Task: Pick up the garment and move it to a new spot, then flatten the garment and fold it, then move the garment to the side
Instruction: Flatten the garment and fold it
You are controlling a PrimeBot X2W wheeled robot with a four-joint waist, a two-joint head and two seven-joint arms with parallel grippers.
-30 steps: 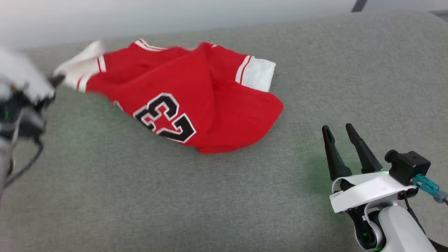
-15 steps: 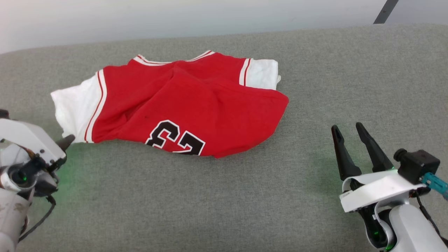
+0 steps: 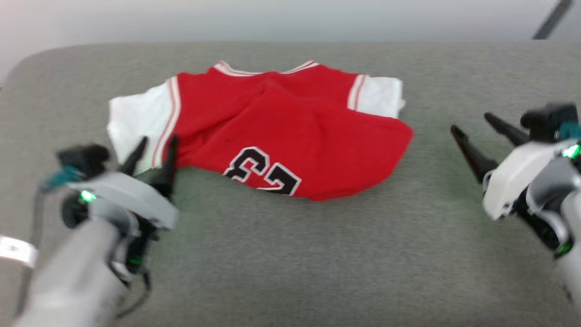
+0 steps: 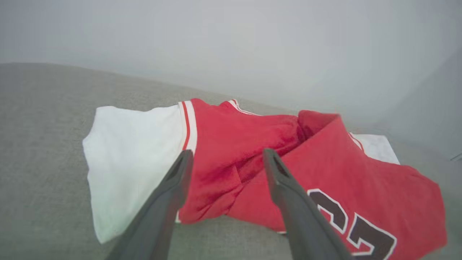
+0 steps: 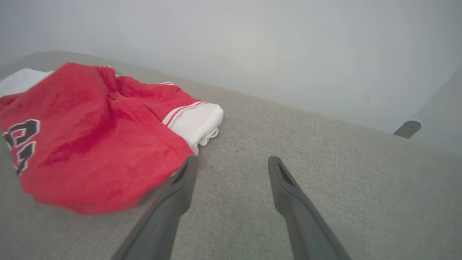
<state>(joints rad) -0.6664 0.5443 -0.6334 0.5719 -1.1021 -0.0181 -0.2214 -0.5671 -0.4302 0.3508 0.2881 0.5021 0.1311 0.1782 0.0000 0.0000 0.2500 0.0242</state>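
Garment [image 3: 281,118] lies crumpled on grey surface [image 3: 272,254], number 23 up, with left gripper [image 3: 159,138] at its white sleeve, fingers apart, and right gripper [image 3: 470,121] beside its opposite edge, fingers apart.

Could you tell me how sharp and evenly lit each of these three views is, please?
Head view: motion-blurred throughout, left gripper and right gripper smeared most, lighting flat. Left wrist view: garment fairly crisp, wall behind hazy. Right wrist view: softer, the cloth's edges smeared, fingers blurred low down.
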